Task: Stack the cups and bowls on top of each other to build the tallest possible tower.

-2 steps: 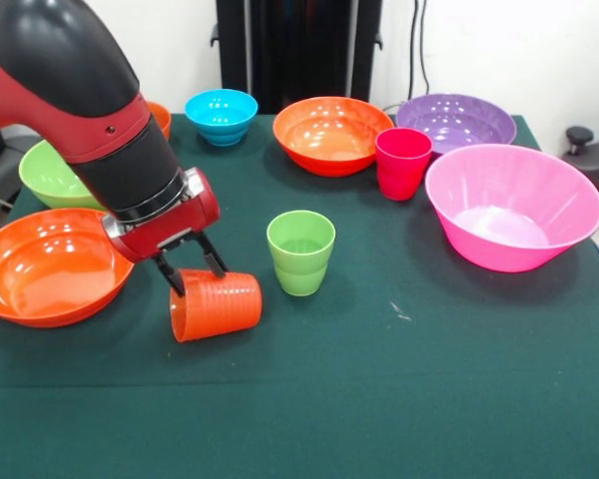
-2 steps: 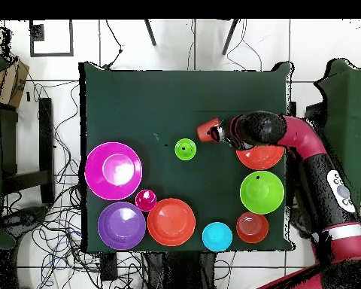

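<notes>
Tabletop (image 1: 459,379) covered in dark green cloth carries all the cups and bowls, none stacked yet. In the front view the gripper (image 1: 192,271) sits low at the left, its two dark fingers (image 1: 168,273) spread over the open end of the orange cup (image 1: 216,304), which lies tipped on its side with the mouth turned toward the left; the fingers straddle the cup's rim, but whether they actually press on it I cannot tell. Just right of that cup the light green cup (image 1: 300,251) stands upright, apart from it. Farther back and to the right the magenta-red cup (image 1: 402,163) stands upright too, close between one wide orange bowl (image 1: 331,134) and the purple bowl (image 1: 455,122). The large pink bowl (image 1: 513,206) occupies the right side, near the purple one. The small blue bowl (image 1: 221,115) sits at the far edge, left of the far orange bowl. At the left, the second wide orange bowl (image 1: 48,265) lies near the gripper, with the green bowl (image 1: 50,176) behind it, partly hidden by the arm (image 1: 70,80). A sliver of the small orange bowl (image 1: 161,117) shows past the arm, at the far left. From overhead the gripper (image 2: 218,132) meets the orange cup (image 2: 207,131) just above the wide orange bowl (image 2: 260,157).
</notes>
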Tool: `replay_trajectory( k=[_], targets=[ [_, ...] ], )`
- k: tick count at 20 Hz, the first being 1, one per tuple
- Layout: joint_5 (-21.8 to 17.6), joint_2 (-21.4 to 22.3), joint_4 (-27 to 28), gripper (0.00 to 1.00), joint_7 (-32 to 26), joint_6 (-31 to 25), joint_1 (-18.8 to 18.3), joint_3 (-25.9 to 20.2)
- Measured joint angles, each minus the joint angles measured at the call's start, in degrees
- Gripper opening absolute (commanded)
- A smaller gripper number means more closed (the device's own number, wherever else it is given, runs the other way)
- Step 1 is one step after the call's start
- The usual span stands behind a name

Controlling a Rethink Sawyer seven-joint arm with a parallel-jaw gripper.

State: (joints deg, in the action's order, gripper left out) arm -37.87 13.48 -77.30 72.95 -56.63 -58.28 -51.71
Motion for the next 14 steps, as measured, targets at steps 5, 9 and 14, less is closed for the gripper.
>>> replay_trajectory(
  k=[5,9,14],
  targets=[
    [0.01,-0.01,-0.29,0.00,0.00,-0.02,-0.14,-0.41],
    [0.00,-0.01,-0.39,0.00,0.00,-0.01,-0.15,-0.64],
    [0.01,0.11,-0.70,0.00,0.00,-0.01,-0.18,-0.86]
  ],
)
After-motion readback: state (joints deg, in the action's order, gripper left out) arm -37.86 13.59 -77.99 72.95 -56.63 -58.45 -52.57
